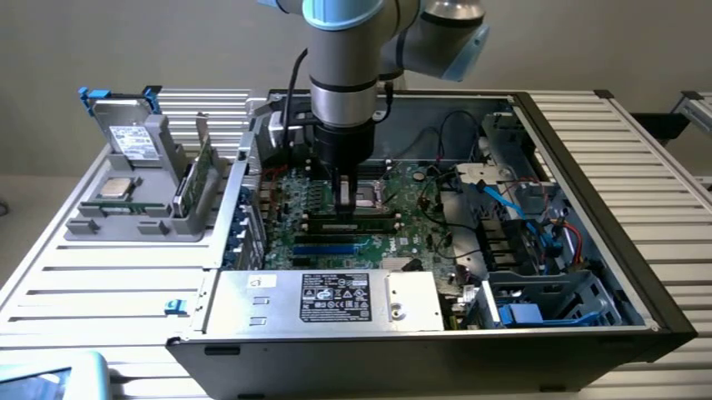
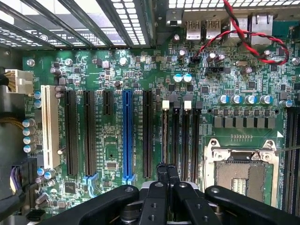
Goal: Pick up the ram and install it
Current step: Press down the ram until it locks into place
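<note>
Open computer case (image 1: 579, 167), one shut gripper (image 2: 167, 176), one ram (image 1: 198, 179)

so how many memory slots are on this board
4 clearly, side by side between the long black card slot and the processor socket: first, second, third, fourth. Ends hidden behind the claw; dark strips beyond the socket may be more.

Green motherboard (image 2: 140, 70), blue slot (image 2: 127, 136), empty processor socket (image 2: 241, 176), closed black end effector (image 2: 167, 176) over memory slots (image 2: 180, 136)
</note>
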Tool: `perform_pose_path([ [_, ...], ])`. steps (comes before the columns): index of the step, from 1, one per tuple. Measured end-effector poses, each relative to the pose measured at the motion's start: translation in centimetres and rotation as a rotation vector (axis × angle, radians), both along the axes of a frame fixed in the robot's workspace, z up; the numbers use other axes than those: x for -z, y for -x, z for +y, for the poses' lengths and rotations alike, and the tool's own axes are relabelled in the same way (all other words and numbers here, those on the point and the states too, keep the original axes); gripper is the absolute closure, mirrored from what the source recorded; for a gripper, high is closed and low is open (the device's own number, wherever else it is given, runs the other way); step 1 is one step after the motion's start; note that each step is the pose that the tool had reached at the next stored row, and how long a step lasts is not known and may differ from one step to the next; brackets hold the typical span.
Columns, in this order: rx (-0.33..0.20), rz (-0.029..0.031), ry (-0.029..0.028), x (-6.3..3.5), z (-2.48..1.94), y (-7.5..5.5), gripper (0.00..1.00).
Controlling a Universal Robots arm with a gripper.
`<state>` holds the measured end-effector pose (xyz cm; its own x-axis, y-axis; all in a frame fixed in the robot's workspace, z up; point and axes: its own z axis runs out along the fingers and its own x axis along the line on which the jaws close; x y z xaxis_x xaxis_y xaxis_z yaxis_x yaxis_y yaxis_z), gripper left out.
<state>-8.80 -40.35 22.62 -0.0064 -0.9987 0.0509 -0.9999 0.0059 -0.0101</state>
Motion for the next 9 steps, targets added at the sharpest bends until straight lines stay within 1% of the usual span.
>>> perform_pose_path([
  [3,0.000,-0.0005,-0.0008,0.08,0.01,0.0,0.89],
  [4,0.000,-0.0018,-0.0024,-0.10,0.03,0.0,0.89],
  [7,0.000,-0.0007,-0.0008,-1.46,0.01,-0.2,0.89],
  [9,0.000,-0.0007,-0.0007,-1.86,0.01,-0.5,0.89],
])
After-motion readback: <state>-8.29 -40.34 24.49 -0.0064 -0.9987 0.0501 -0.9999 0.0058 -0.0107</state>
